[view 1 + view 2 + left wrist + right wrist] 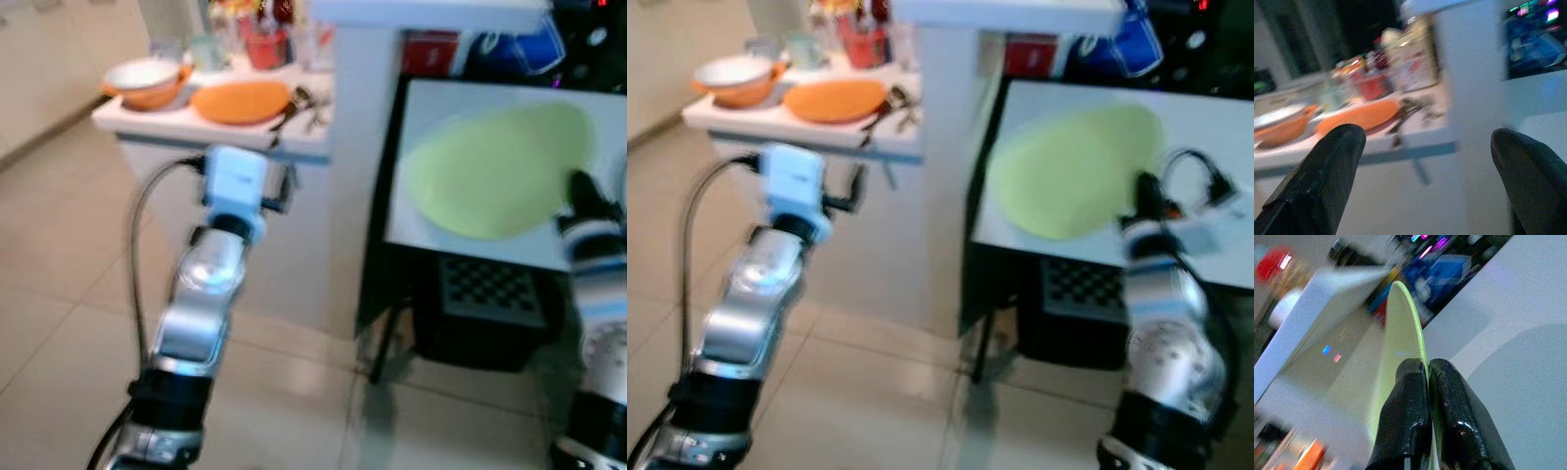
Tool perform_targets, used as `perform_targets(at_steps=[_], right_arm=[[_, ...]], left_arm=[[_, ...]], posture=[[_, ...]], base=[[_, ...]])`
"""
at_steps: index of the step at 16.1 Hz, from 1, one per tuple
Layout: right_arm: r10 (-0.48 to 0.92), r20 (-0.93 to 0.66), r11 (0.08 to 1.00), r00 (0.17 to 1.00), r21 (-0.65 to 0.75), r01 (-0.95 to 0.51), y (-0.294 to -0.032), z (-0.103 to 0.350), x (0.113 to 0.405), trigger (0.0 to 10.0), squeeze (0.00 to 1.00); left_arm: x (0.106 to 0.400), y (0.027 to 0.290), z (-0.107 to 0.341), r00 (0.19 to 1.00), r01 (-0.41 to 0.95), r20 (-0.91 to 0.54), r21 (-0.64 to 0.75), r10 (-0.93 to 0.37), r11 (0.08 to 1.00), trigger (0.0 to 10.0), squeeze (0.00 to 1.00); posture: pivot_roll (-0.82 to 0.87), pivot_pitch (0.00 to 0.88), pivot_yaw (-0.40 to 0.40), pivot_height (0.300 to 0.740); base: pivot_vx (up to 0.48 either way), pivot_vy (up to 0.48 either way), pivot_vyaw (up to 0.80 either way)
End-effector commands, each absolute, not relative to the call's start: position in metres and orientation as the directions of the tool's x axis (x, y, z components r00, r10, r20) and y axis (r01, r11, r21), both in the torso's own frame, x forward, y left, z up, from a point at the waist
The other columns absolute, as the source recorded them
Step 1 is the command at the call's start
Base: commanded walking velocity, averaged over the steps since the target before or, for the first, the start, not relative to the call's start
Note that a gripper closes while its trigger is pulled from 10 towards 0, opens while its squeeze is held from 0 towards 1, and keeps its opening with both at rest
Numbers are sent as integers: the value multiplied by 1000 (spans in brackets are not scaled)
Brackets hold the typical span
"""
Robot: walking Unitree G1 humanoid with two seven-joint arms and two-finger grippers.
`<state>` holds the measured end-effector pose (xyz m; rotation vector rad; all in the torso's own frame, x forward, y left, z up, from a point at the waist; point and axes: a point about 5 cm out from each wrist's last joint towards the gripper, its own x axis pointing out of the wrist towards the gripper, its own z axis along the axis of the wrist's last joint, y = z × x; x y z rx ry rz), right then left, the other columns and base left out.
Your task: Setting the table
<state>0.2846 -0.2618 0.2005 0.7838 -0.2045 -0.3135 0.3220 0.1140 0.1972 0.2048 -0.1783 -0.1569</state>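
A light green plate point(495, 171) hovers over the white table point(431, 98) on the right, held by its near edge. My right gripper point(1427, 369) is shut on the green plate's rim point(1405, 323), which stands edge-on between the two black fingers. My left gripper point(1430, 147) is open with nothing between its fingers point(1334, 171), raised before a white counter point(211, 122). On that counter lie an orange plate point(241, 100), an orange and white bowl point(147, 83) and some cutlery point(299, 103).
Cups and jars point(257, 34) crowd the back of the counter. A white pillar point(362, 147) stands between counter and table. A dark crate point(485, 299) sits under the table. Tiled floor point(69, 284) lies on the left.
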Motion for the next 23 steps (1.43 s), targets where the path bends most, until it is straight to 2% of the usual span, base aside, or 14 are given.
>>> perform_targets(at_steps=[1,5,6,10,12,16,23], right_arm=[[-341,106,664,934,731,159,-257,209,286,10000,0],[-318,79,708,945,682,181,-247,202,287,10000,0],[-282,65,713,957,682,164,-236,200,288,10000,0],[-229,46,710,972,692,134,-222,196,291,10000,0],[-158,24,740,987,665,102,-209,192,294,10000,0],[-96,-13,738,995,670,80,-194,183,295,10000,0],[-93,-19,737,995,671,82,-192,183,298,10000,0]], left_arm=[[324,122,201,973,115,171,227,-156,967,10000,0],[324,119,200,971,125,171,226,-165,966,10000,0],[322,118,200,969,136,174,215,-175,967,10000,0],[321,116,202,966,156,174,202,-192,967,10000,0],[320,114,201,960,190,170,199,-225,961,10000,0],[318,113,201,953,214,175,197,-249,957,10000,0],[318,113,201,948,230,174,199,-265,953,10000,0]], posture=[[-63,0,55,740],[-65,0,59,740],[-66,0,59,740],[-61,0,53,740],[-62,0,55,740],[-59,0,55,740],[-59,0,54,740]], base=[[0,-480,0],[0,-480,0],[0,0,0],[0,0,0],[0,0,0],[306,0,-442],[333,0,-91]])
